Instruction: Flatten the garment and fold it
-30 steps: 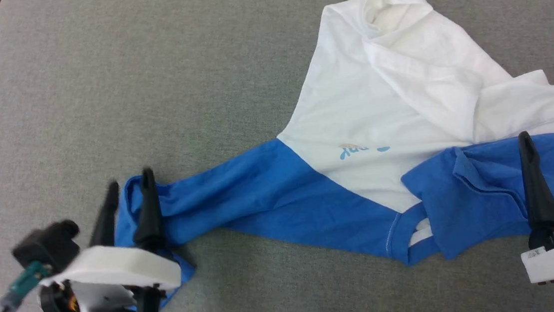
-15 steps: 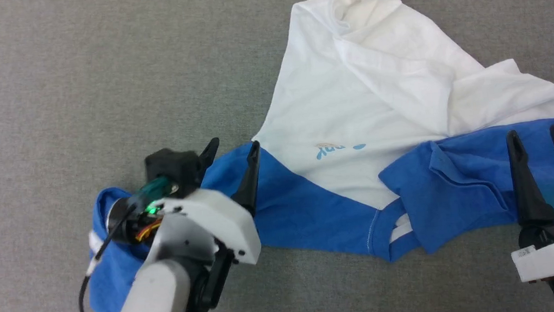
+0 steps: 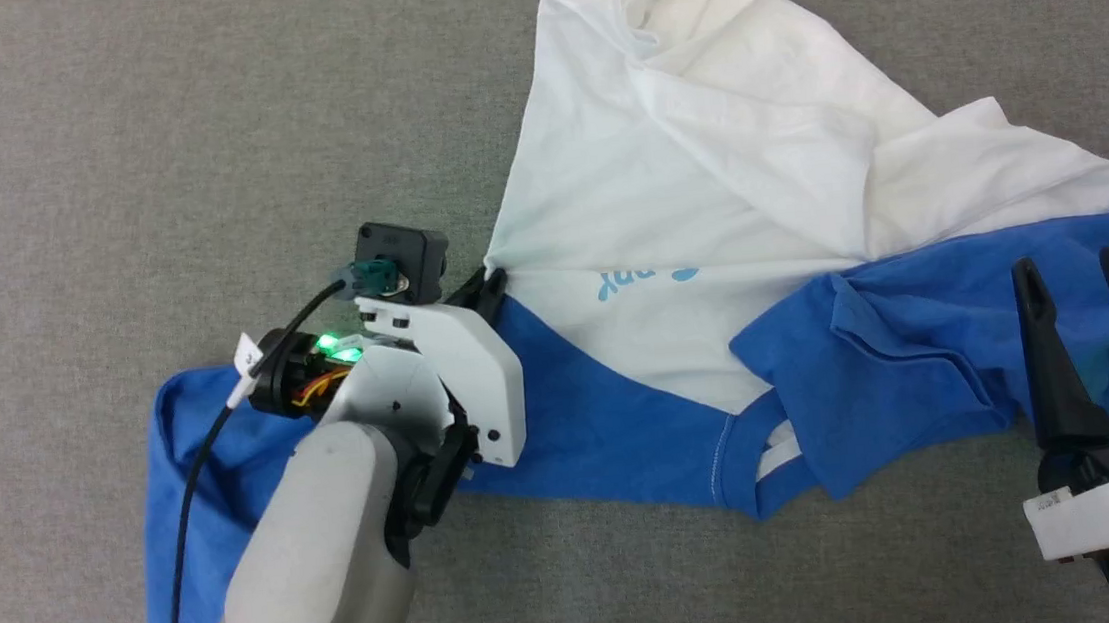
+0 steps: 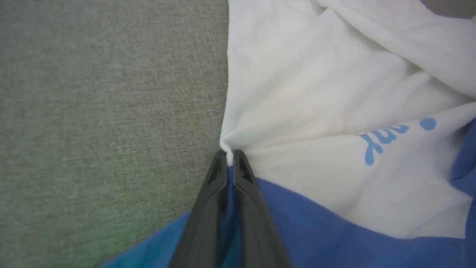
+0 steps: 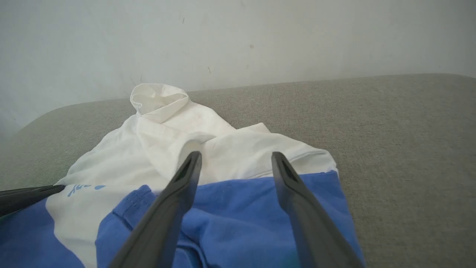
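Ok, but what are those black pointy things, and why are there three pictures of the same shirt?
They belong to a robot: two pinching hands called grippers. One picture comes from a camera on its head, looking down at a grey surface. The other two come from cameras on its wrists, looking along the fingers. A crumpled shirt, white with blue sleeves, lies on the surface. The left gripper is shut, pinching the shirt's edge where white meets blue. The right gripper is open above the blue part and holds nothing.
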`<state>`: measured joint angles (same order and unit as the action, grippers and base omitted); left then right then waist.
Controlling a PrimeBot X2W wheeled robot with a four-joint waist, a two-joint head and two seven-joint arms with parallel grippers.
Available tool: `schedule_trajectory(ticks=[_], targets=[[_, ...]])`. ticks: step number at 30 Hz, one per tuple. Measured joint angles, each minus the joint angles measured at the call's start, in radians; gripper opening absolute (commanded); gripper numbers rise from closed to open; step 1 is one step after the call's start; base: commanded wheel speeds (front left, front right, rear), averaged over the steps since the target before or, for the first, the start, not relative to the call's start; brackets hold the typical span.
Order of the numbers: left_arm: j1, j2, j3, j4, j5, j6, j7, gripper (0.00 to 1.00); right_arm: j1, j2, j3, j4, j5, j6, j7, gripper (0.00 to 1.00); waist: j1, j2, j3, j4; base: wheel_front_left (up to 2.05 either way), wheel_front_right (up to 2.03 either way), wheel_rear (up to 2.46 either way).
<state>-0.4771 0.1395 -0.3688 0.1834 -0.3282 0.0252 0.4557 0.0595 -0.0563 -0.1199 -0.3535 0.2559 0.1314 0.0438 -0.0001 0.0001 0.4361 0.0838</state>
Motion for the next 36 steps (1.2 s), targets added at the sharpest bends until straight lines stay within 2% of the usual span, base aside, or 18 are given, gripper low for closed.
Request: schedule_trajectory(ticks=[8,14,18,20,21,24,27,33,36], targets=[[-0.021,-0.003,0.042,-0.015,-0.044,-0.007,-0.046,0.00,0.000,0.000,0.001,-0.002,0.000,0.000,0.008,1.00,0.0003,0.0000,0.004,0.001,0.00,0.00,0.00],[-0.087,0.061,0.126,-0.042,-0.049,0.019,-0.063,0.00,-0.002,-0.005,0.008,-0.003,0.000,0.000,0.008,1.00,0.0002,0.0000,0.014,-0.010,0.00,0.00,0.00],[-0.088,0.081,0.148,-0.027,-0.049,0.037,-0.070,0.00,-0.009,-0.007,0.012,0.004,0.000,0.000,0.008,1.00,0.0003,-0.0001,0.020,-0.021,0.00,0.00,0.00],[-0.086,0.079,0.154,-0.013,-0.053,0.042,-0.085,0.75,-0.012,-0.007,0.020,0.012,0.000,0.000,0.008,1.00,0.0003,-0.0002,0.019,-0.026,0.00,0.00,0.00],[-0.082,0.074,0.155,-0.009,-0.055,0.047,-0.092,1.00,-0.012,-0.007,0.022,0.015,0.000,0.000,0.007,1.00,0.0003,-0.0002,0.017,-0.027,0.00,0.00,0.00],[-0.065,0.041,0.179,-0.013,-0.089,0.056,-0.155,1.00,-0.012,-0.006,0.025,0.025,0.002,0.000,0.007,1.00,0.0001,-0.0001,0.009,-0.027,0.00,0.00,0.00],[-0.039,0.013,0.197,-0.050,-0.121,0.045,-0.241,1.00,-0.011,-0.006,0.023,0.034,0.002,0.000,0.007,1.00,0.0001,-0.0002,-0.003,-0.022,0.00,0.00,0.00],[0.032,0.005,0.234,-0.281,-0.083,0.038,-0.504,1.00,-0.007,-0.005,0.022,0.036,0.001,0.000,0.008,1.00,0.0000,-0.0001,-0.033,-0.002,0.00,0.00,0.00],[0.128,-0.005,0.243,-0.387,-0.045,0.067,-0.608,1.00,-0.007,-0.004,0.026,0.035,0.001,0.000,0.008,1.00,0.0000,-0.0001,-0.043,0.009,0.00,0.00,0.00]])
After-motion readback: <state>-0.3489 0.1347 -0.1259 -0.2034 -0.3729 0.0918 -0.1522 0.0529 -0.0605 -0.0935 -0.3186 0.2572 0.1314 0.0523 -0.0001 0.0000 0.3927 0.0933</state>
